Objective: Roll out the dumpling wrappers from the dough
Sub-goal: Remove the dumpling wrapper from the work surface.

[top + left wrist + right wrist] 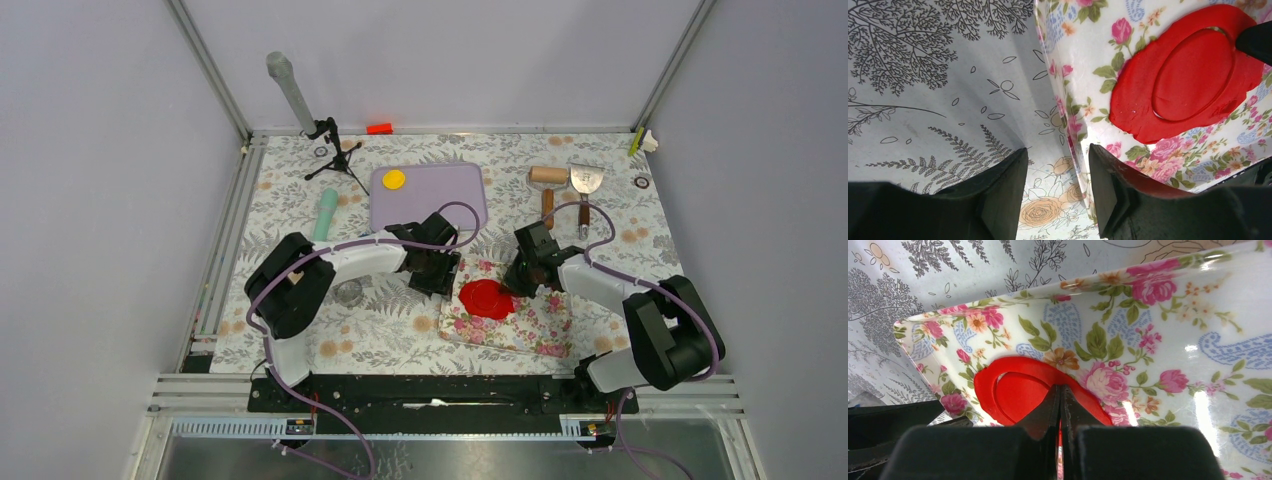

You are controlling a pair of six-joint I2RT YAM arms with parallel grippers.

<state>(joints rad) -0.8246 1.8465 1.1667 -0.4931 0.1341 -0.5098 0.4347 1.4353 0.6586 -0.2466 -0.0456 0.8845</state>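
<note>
From above, the dough [487,298], a flat red sheet, lies on the floral tray [540,325] between the two arms. The left gripper [438,270] sits at the tray's left rim and the right gripper [522,278] at the sheet's right edge. A yellow wrapper [394,179] rests on the lilac mat [440,200] behind. The rolling pin [546,182] and scraper [585,183] lie well apart to the right, and neither is in the way. The left wrist view shows that gripper's jaws apart, straddling the tray's rim without clearly touching it. It also shows a round red wrapper [1193,75], cut out but sitting inside the sheet. The wrapper looks soft, thin, light and probably tacky on the glossy tray, so it is better peeled up from its edge than pinched in the middle. In the right wrist view the jaws are pressed together, tips on the ring of scrap around the disc; whether they pinch any clay I cannot tell.
</note>
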